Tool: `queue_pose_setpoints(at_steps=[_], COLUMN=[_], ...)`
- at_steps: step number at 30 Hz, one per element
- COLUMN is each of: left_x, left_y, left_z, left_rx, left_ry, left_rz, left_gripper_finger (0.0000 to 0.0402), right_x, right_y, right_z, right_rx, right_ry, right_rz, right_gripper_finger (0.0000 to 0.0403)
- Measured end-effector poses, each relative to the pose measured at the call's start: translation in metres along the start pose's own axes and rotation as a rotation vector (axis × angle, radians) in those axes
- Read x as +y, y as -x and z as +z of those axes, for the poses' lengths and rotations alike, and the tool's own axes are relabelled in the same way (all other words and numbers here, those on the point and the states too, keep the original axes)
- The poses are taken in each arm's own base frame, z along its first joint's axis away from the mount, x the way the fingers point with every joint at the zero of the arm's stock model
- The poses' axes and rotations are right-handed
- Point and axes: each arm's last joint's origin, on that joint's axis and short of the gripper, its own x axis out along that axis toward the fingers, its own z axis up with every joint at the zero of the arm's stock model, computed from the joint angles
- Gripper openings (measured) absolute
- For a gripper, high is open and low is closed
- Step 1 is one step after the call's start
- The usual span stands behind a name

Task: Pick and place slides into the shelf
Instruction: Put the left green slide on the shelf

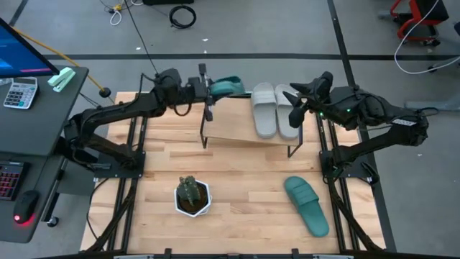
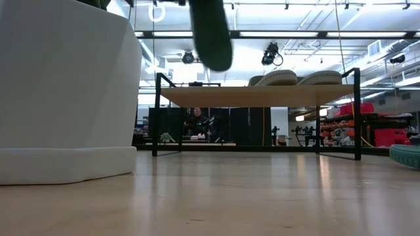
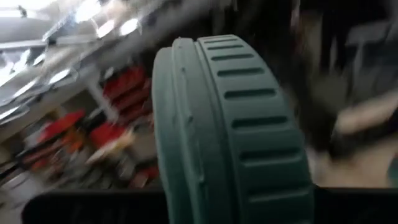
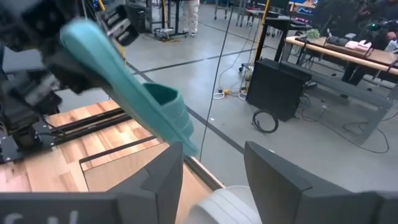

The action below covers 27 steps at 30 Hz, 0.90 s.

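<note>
My left gripper (image 1: 208, 90) is shut on a teal slide (image 1: 227, 87) and holds it in the air over the shelf's (image 1: 230, 126) far left corner. In the low view this slide (image 2: 211, 33) hangs above the plank (image 2: 256, 96). Two white slides (image 1: 264, 108) (image 1: 287, 114) lie side by side on the shelf's right half, soles down. My right gripper (image 1: 296, 108) hovers open just right of them, touching nothing; one white slide (image 4: 217, 208) shows below its fingers. A second teal slide (image 1: 307, 205) lies on the table at the near right. My left gripper holds the teal slide by its heel end (image 4: 81, 37), coming level from the table's left. The slide is lifted clear and slopes down away from the fingers, strap (image 4: 165, 99) and toe at the free end. Its ribbed sole (image 3: 249, 124) fills the middle of the left wrist view and hides the fingers.
A potted plant in a white pot (image 1: 192, 196) stands on the table near the front, left of centre, and looms large in the low view (image 2: 59, 92). A desk with a calculator (image 1: 20, 92) stands left of the table. The shelf's left half is bare plank.
</note>
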Motion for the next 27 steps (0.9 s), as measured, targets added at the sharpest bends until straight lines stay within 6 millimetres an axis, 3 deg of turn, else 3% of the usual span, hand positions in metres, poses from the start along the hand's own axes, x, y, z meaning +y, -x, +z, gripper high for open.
queue_pose_setpoints(at_steps=[5, 10, 19, 27], left_x=[-0.019, -0.035, -0.047, -0.051], left_y=[0.003, 0.001, 0.003, 0.003], left_z=[0.001, 0.006, -0.003, -0.012], left_rx=[0.155, 0.151, 0.254, 0.278], left_ry=[-0.151, -0.273, -0.26, -0.31], left_rz=[-0.013, -0.068, -0.168, -0.136], left_gripper_finger=[0.0065, 0.0065, 0.0065, 0.0065], right_x=[0.001, 0.003, 0.004, 0.004], right_y=[-0.001, -0.004, -0.005, -0.005], right_z=[0.0, -0.001, -0.002, -0.002], right_rx=[0.003, 0.01, 0.019, 0.019], right_ry=[0.004, 0.009, 0.016, 0.014], right_rz=[-0.001, -0.002, -0.002, 0.0], right_gripper_finger=[0.0174, 0.0174, 0.0172, 0.017])
